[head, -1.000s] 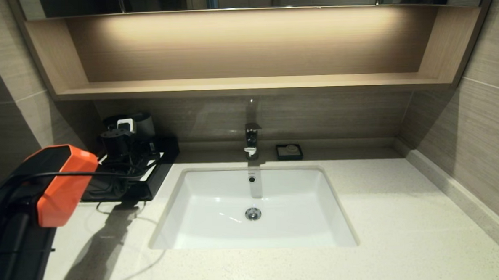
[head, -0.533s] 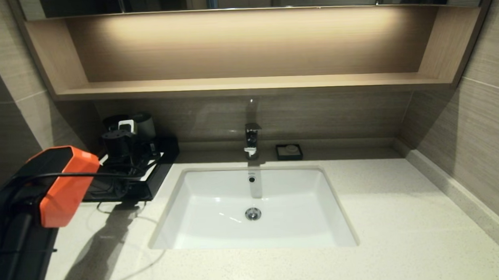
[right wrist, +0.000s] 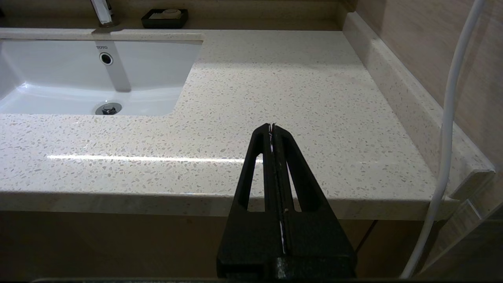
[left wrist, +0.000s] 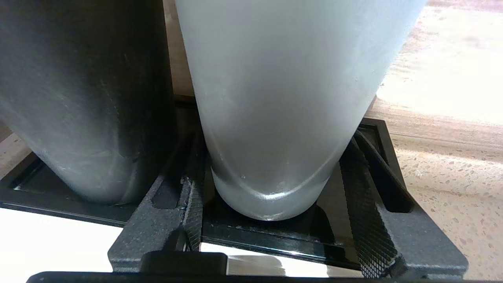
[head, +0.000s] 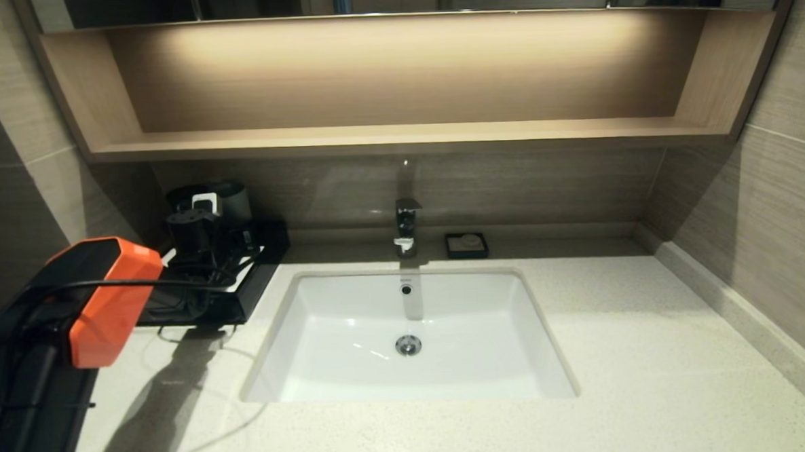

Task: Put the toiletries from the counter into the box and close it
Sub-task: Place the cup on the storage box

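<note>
Black low flat box (head: 232,288) with white top panel is seen left of the white inset sink (head: 407,334) on the cream speckled stone counter (head: 652,351). Left gripper (left wrist: 271,220) is placed over the box's back tray, fingers (left wrist: 369,220) spread around one frosted grey plastic cup (left wrist: 279,110); contact cannot be told. A second, darker cup (left wrist: 78,98) is beside it. Right gripper (right wrist: 272,129) is clenched empty, parked off the counter's front edge. One black soap dish (head: 466,245) is behind the sink.

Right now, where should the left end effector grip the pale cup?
Lower wall of the cup, coming level from the front, where the left end effector straddles it. It stands upright on the box; the dark cup crowds one side.
</note>
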Motion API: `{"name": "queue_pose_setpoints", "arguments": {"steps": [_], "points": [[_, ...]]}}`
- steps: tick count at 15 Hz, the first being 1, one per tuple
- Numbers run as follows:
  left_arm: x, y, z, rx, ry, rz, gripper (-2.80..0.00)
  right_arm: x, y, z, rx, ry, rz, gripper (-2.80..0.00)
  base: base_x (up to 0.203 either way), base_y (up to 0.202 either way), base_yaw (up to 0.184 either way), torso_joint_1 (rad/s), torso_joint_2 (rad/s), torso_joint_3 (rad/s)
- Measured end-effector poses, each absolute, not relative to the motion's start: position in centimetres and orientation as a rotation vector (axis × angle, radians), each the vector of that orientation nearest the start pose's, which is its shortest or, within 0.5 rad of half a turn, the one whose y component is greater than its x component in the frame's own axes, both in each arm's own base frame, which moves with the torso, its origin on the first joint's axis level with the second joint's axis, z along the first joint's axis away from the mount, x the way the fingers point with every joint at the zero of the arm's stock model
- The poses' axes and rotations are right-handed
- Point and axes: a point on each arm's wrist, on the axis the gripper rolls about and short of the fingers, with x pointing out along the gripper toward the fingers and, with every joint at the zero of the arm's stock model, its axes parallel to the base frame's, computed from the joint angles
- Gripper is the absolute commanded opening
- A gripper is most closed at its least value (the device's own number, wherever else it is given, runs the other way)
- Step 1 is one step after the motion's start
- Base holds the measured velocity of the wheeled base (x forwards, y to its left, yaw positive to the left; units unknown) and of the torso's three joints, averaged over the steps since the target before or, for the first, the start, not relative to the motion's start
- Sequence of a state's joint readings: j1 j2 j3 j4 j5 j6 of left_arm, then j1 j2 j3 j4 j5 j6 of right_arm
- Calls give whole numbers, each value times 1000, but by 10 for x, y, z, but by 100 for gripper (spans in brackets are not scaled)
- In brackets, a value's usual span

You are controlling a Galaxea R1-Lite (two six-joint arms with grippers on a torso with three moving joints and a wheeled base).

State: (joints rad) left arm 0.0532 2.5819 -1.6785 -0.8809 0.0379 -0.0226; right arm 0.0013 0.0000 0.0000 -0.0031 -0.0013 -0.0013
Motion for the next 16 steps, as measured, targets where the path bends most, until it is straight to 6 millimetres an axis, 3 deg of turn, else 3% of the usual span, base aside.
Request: {"name": "queue_pose_setpoints", "arguments": {"steps": [1,2,11,16], "points": [[523,29,66,-23,22,92,-280,-23,0,76,-1,-3,0,-280,0,0,0,0,0,0],[523,29,67,-23,20,92,0,-23,0,76,-1,-3,0,-280,0,0,0,0,0,0],[520,29,71,-27,5,95,0,-23,0,76,-1,-3,0,-280,0,0,0,0,0,0],[509,28,69,-27,-6,95,0,-23,0,76,0,-2,0,-280,0,0,0,0,0,0]]}}
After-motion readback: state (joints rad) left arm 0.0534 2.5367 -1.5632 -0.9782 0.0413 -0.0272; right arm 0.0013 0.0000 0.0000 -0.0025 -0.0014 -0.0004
